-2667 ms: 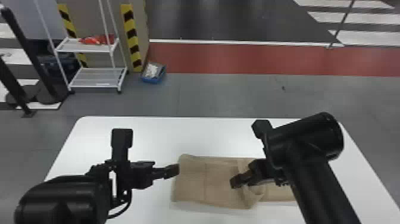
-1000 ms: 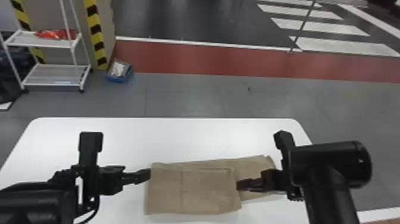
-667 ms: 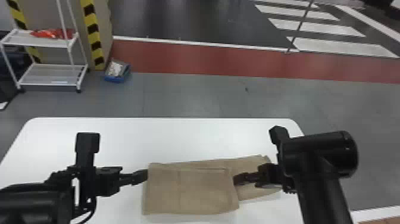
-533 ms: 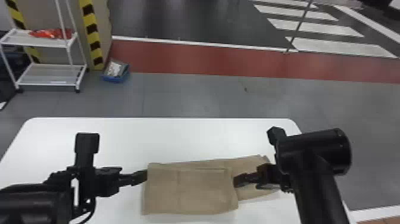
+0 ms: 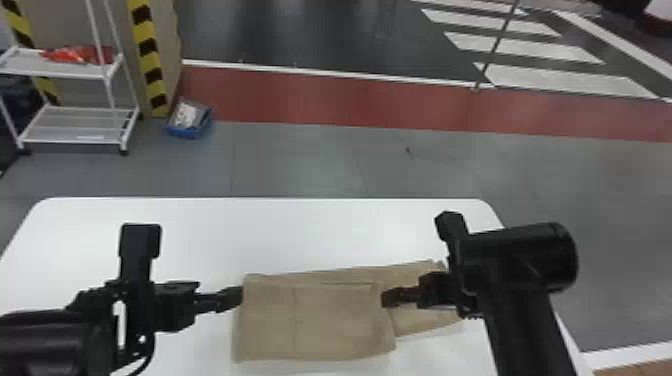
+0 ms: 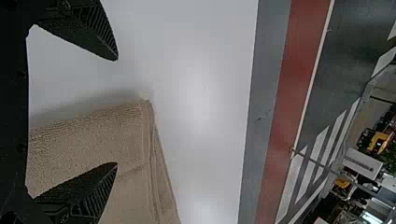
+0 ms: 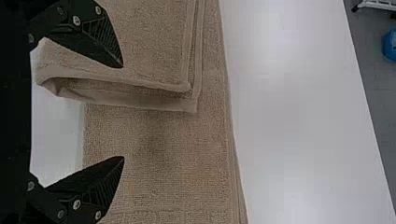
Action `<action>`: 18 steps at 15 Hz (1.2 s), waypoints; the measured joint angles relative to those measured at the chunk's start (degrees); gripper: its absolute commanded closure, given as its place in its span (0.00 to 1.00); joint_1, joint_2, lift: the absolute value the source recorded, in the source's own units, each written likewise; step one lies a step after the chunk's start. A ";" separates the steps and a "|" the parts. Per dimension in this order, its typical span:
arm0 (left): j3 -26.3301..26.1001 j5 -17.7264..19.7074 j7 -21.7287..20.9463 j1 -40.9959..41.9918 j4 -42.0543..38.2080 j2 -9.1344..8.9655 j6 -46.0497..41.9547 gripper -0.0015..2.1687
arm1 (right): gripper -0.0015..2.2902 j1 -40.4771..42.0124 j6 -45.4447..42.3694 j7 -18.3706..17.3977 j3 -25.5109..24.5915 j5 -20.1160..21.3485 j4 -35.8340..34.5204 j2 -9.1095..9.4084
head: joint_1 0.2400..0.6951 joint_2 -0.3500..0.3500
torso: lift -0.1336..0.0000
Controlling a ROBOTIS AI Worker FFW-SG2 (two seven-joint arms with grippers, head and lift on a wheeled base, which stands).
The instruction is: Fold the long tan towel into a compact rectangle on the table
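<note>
In the head view my left gripper (image 5: 232, 298) is at the left edge of the tan towel (image 5: 315, 320), whose left part lies folded over a longer layer that extends to the right. My right gripper (image 5: 390, 297) is over the right end of the folded part. The left wrist view has the left gripper (image 6: 116, 112) open, one finger over the towel (image 6: 88, 140) and one over bare table. Seen from the right wrist, the right gripper (image 7: 123, 112) stands open above the towel (image 7: 173, 154), its fingers on either side of the folded flap's loose edges.
The white table (image 5: 300, 230) has its far edge beyond the towel. On the floor behind stand a white shelf rack (image 5: 75, 125) with a red item on it and a blue bin (image 5: 189, 120).
The head view has turned rightward since the oldest frame. The right gripper has let go of the folded towel end, which now lies flatter, and has shifted slightly left in the latest frames.
</note>
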 measured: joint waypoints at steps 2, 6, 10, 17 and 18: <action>0.19 0.00 -0.06 0.06 0.00 0.01 0.00 0.04 | 0.05 0.95 -0.31 0.11 -0.04 -0.82 -0.96 0.00 | 1.00 0.23 | 1.00; 0.36 0.00 -0.18 0.18 0.02 0.06 0.00 0.04 | 0.05 2.79 -2.78 0.52 -0.34 -2.33 -2.48 0.16 | 1.00 0.24 | 1.00; 0.77 0.00 -0.30 0.42 0.03 0.23 -0.09 0.04 | 0.05 6.04 -5.63 1.97 -1.85 -4.13 -7.84 0.33 | 1.00 0.26 | 1.00; 1.01 0.00 -0.64 0.46 0.36 0.35 -0.18 0.04 | 0.05 7.62 -11.33 1.42 -0.75 -4.14 -5.90 0.78 | 1.00 0.28 | 1.00; 1.03 -0.01 -0.74 0.50 0.41 0.36 -0.18 0.04 | 0.05 7.62 -11.36 1.13 -0.50 -3.90 -5.50 0.79 | 1.00 0.28 | 1.00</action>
